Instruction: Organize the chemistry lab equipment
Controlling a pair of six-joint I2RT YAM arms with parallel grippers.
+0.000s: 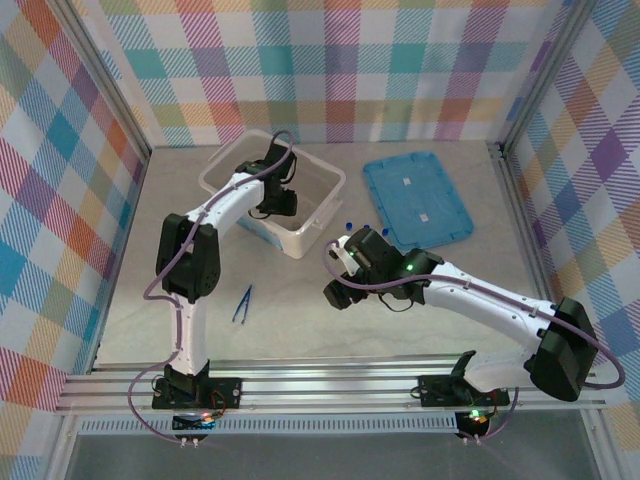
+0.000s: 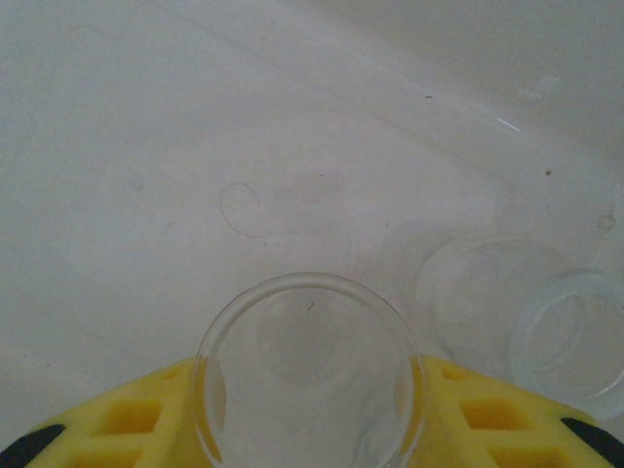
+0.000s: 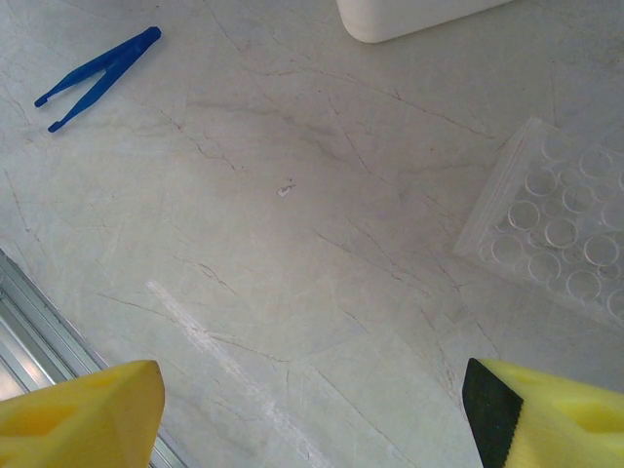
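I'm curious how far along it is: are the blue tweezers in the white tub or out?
Out. The tweezers lie on the bare table, apart from the tub.

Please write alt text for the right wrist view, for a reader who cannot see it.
The right gripper hangs open over a pale marbled table. At upper left lie small dark-blue plastic tweezers, at right a clear plastic well plate.

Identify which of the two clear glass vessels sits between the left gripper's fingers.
The wide-rimmed beaker at bottom centre, flanked by both yellow fingers; the other glass vessel lies apart, to its right, on the tub floor.
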